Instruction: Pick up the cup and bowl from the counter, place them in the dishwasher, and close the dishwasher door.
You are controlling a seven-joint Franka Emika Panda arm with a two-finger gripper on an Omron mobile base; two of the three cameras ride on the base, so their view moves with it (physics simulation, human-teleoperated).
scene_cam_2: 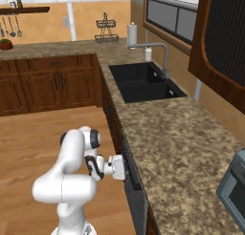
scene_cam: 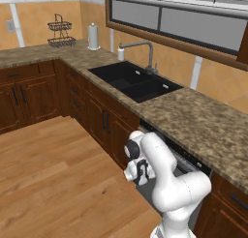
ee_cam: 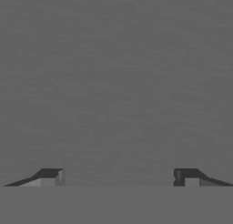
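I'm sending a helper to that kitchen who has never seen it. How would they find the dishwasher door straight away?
Start at the black double sink set in the long granite counter. Follow the counter's front edge away from the corner, past the brown wooden cabinet doors, to the white robot arm, whose open hand is up against it. The dishwasher door is the one flat dark grey panel there, not brown wood.

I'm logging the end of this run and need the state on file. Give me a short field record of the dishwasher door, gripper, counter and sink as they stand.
dishwasher door: the dark grey panel stands upright under the counter, shut or nearly shut
gripper: open, fingers spread wide, empty, pointed at the door's face
hand view: plain grey door surface close ahead
counter: speckled granite, no cup or bowl seen on it
sink: black double basin, faucet behind it
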